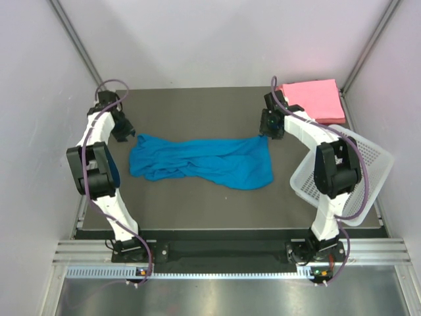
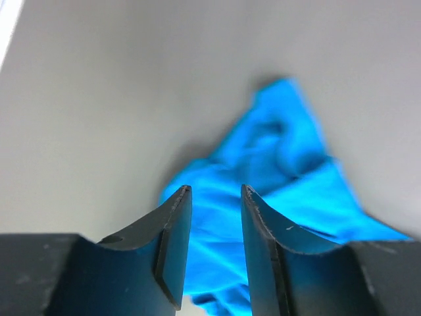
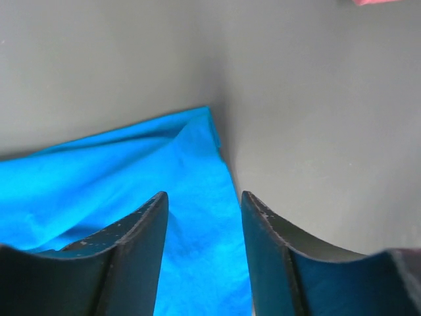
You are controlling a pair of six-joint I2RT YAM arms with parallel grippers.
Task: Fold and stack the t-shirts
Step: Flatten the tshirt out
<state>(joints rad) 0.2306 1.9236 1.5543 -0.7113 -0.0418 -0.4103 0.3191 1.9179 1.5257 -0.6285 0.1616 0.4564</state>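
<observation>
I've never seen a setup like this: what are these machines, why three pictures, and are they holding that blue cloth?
They are two robot arms bolted at the near edge of a dark grey table. The wide picture comes from a camera above and behind them. The other two come from cameras on each wrist, looking past that arm's two fingers. On the table lies a crumpled bright blue cloth t-shirt, stretched between the arms. At the far right corner sits a stack of folded pink t-shirts, beside a white perforated plastic basket. Nothing is held: the left gripper and right gripper both hover over the shirt's ends, jaws apart.
</observation>
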